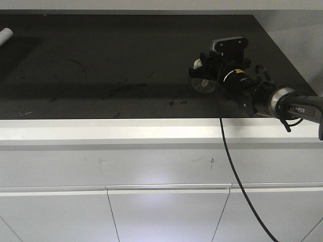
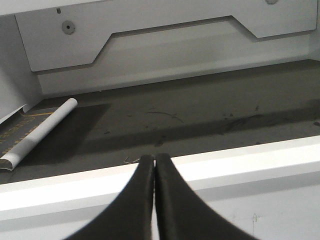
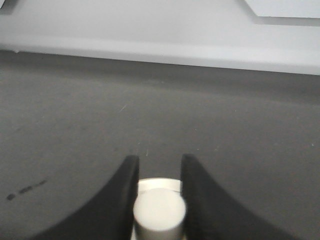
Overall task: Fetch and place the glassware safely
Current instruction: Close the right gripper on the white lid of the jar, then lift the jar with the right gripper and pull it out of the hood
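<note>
On the right part of the counter (image 1: 101, 75), our right tool (image 3: 159, 167) reaches in from the right, with the jar (image 1: 204, 84) clasped between its fingers. Far to the left, near the counter's back corner, lies a paper roll (image 2: 44, 129), well apart from the jar. Our left tool (image 2: 154, 160), fingers pressed together, sits before the counter's front edge. Drawer fronts (image 1: 166, 212) lie beneath the counter, and a wall panel (image 2: 150, 35) stands behind it.

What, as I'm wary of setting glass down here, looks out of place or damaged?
The counter shows scuffs and dark specks near its front edge, and a white roll lies loose at its far left. The jar in the right tool shows no damage.
</note>
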### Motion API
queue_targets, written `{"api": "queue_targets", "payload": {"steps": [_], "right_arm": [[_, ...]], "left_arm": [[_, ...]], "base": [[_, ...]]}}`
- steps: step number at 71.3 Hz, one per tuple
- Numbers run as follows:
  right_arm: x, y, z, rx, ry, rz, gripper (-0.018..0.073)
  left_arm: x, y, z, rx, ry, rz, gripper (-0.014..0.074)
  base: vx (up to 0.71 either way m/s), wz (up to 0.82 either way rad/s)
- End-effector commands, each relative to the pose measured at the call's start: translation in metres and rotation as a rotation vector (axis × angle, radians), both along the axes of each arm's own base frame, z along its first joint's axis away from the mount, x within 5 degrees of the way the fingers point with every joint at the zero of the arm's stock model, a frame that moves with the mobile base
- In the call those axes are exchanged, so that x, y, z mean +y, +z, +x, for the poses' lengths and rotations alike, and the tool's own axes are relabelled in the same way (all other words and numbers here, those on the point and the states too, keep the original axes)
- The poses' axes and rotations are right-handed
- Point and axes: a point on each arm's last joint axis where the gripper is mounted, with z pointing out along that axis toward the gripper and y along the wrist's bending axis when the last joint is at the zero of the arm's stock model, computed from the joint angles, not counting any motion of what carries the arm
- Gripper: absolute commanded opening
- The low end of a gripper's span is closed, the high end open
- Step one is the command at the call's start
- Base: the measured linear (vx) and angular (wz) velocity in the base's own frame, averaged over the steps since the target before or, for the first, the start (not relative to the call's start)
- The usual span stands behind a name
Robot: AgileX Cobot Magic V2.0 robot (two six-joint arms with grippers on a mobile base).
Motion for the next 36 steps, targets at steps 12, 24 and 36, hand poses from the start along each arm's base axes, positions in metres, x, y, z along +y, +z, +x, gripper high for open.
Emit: {"api": "queue_targets", "payload": {"steps": [12,24,36], "right_arm": [[-0.001,0.045,-0.003,-0.135,0.006,0.019,-0.0009],[0.000,0.061,-0.009,-0.126,0.013,-0.013,-0.0006],[0.005,0.080,-0.023,-0.138,0.029,-0.018,-0.0005]], "left_arm": [[0.000,0.013,-0.002,-0.082,-0.007,-0.014,-0.0007],[0.000,0.013,-0.002,-0.082,-0.007,-0.014,-0.0007],[0.000,0.014,-0.002,-0.083,-0.007,-0.014,-0.0007]], "base": [[0.00,0.00],[0.00,0.00],[0.00,0.00]]}}
